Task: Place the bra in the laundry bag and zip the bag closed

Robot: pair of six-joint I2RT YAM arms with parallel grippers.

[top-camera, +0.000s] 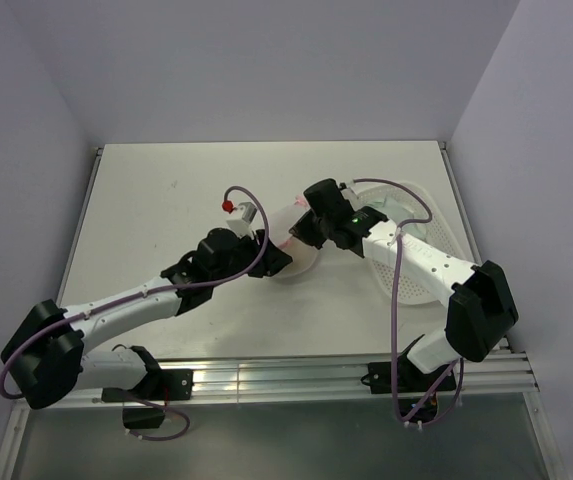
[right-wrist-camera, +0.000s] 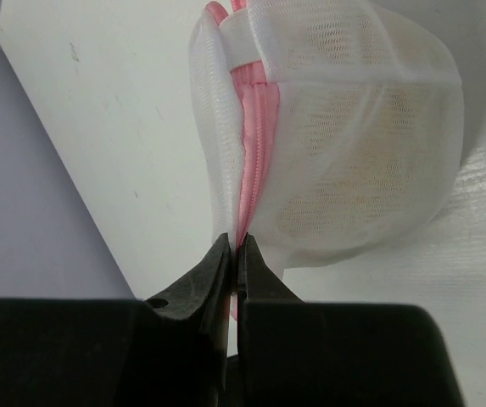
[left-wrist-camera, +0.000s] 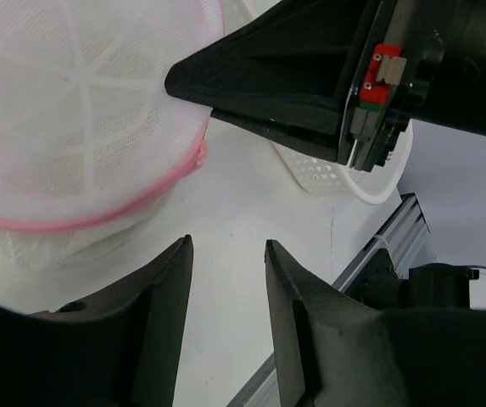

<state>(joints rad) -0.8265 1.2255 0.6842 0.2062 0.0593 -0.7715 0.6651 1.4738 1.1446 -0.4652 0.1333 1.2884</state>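
The laundry bag (right-wrist-camera: 344, 127), a round white mesh pouch with a pink zipper rim (right-wrist-camera: 255, 161), is held up over the table between my two grippers. A faint yellowish shape inside the mesh is the bra (right-wrist-camera: 353, 144). My right gripper (right-wrist-camera: 237, 246) is shut on the pink zipper rim at the bag's near edge. In the top view it (top-camera: 296, 232) sits at the bag (top-camera: 298, 262). My left gripper (left-wrist-camera: 226, 250) is open and empty, just beside the bag (left-wrist-camera: 64, 127) and over bare table. In the top view the left gripper (top-camera: 269, 260) is at the bag's left side.
A white perforated plastic basket (top-camera: 421, 255) stands at the right behind the right arm; its wall shows in the left wrist view (left-wrist-camera: 344, 174). The table's aluminium front rail (top-camera: 296, 378) runs along the near edge. Grey walls enclose the table.
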